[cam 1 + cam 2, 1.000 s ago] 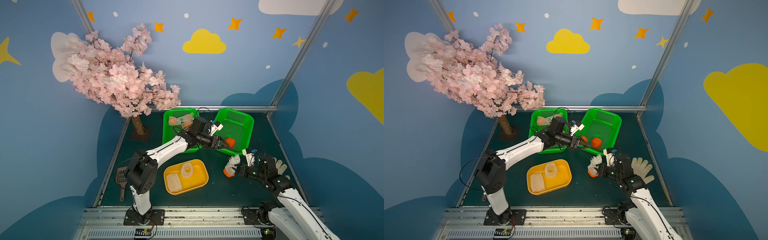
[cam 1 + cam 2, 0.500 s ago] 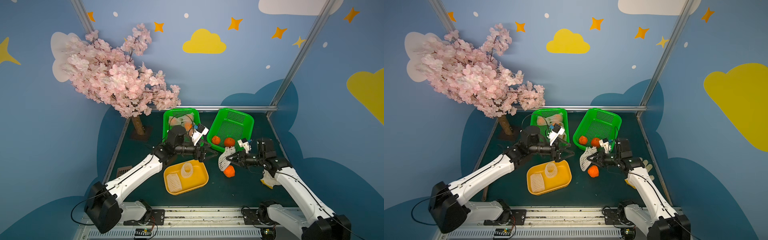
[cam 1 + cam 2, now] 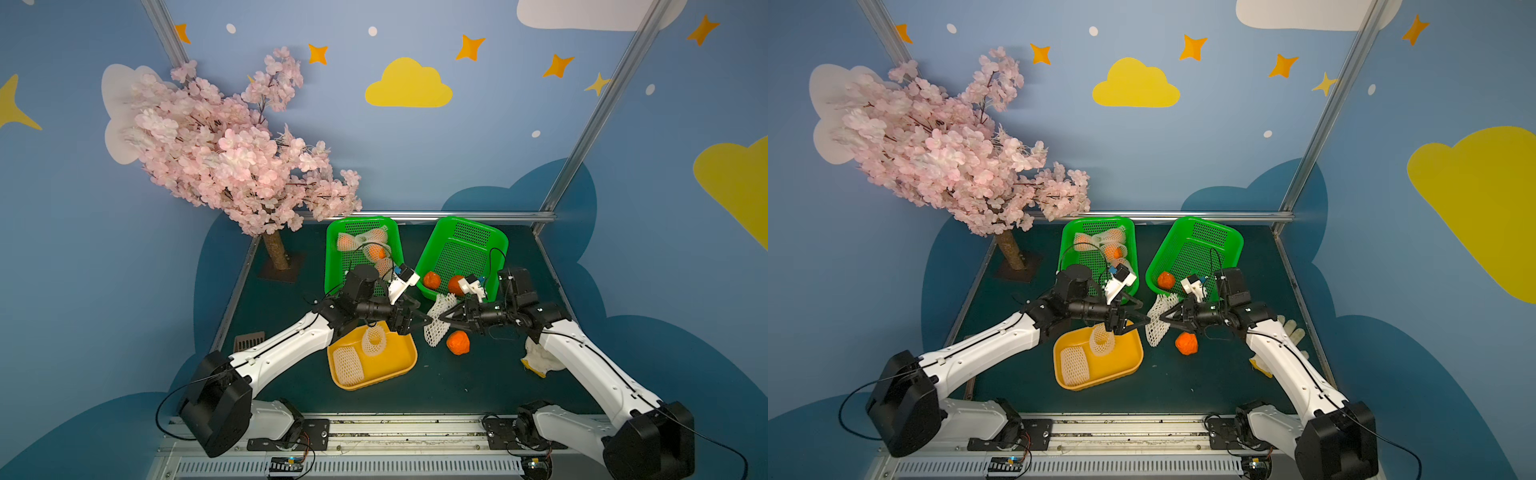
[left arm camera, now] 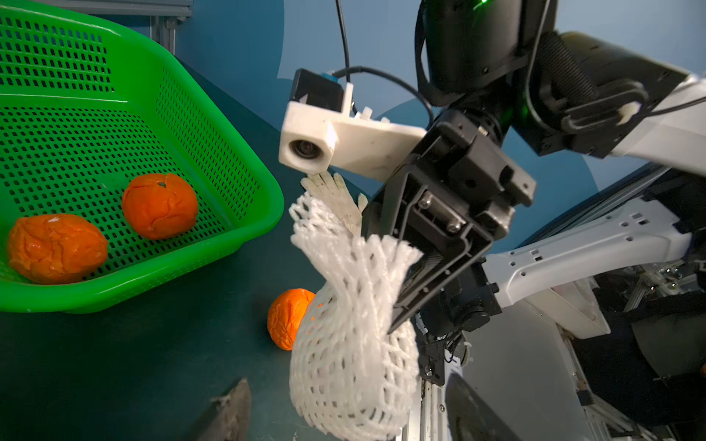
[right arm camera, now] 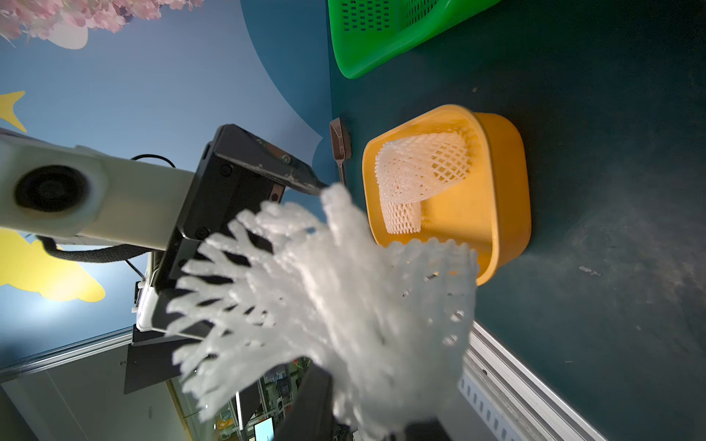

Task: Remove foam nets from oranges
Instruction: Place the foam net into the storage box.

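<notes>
A white foam net (image 3: pixel 436 328) (image 4: pixel 351 343) hangs above the table mat, and my right gripper (image 3: pixel 444 316) is shut on its upper part. My left gripper (image 3: pixel 424 313) stands open right against the net, one finger on each side of it in the left wrist view. A bare orange (image 3: pixel 458 343) (image 4: pixel 284 319) lies on the mat just below the net. Two more bare oranges (image 3: pixel 432 280) sit in the right green basket (image 3: pixel 490 245). The left green basket (image 3: pixel 334 257) holds several oranges in foam nets (image 3: pixel 361 241). Two empty nets (image 5: pixel 420 172) lie in the yellow tray (image 3: pixel 399 365).
A pink blossom tree (image 3: pixel 232 158) stands at the back left on a dark base. A brown scoop (image 3: pixel 248 341) lies by the left edge. A pale glove (image 3: pixel 540 361) lies under my right arm. Metal rails run along the front.
The net has come off the orange, which now lies bare on the mat. My left gripper left the right basket and moved up to the net in my right gripper.
</notes>
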You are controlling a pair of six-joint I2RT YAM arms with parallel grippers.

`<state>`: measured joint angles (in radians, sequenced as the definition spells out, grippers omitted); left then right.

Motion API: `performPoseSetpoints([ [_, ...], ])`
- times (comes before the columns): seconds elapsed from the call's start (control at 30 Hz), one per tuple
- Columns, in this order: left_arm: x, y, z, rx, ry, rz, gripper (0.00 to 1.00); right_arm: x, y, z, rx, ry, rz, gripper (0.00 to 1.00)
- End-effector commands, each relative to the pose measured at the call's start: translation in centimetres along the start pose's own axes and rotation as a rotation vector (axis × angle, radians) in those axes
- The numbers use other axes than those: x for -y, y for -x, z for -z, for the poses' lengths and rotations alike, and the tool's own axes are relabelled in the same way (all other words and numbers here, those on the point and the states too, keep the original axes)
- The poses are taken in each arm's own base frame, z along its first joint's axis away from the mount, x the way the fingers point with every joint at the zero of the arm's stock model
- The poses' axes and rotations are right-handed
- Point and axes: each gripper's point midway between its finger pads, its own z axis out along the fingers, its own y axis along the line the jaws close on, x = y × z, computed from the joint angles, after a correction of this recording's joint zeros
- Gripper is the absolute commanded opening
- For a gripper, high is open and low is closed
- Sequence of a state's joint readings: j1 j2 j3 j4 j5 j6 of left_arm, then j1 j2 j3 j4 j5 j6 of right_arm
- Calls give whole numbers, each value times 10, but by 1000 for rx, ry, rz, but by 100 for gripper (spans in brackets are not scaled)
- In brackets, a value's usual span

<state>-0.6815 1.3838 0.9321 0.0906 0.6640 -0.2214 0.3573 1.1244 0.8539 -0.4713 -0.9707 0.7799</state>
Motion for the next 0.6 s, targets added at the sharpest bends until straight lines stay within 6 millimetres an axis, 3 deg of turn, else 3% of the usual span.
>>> performPoseSetpoints([
  [0.0,8,15,-11,25,-59,-47,73,0,-7,1,-1,9,3,22],
  [0.13,4,9,-29,-30,-96,-11,56,1,-8,3,13,1,9,23],
  [0.3,3,18,-38,-34,-135,11,19,4,-9,6,35,-26,24,26],
  [0.4,-9,13,-37,-94,-102,94,6,5,-4,14,75,-53,31,43],
  [0.57,-33,5,1,-120,17,290,5,29,-6,37,144,-168,-16,79],
])
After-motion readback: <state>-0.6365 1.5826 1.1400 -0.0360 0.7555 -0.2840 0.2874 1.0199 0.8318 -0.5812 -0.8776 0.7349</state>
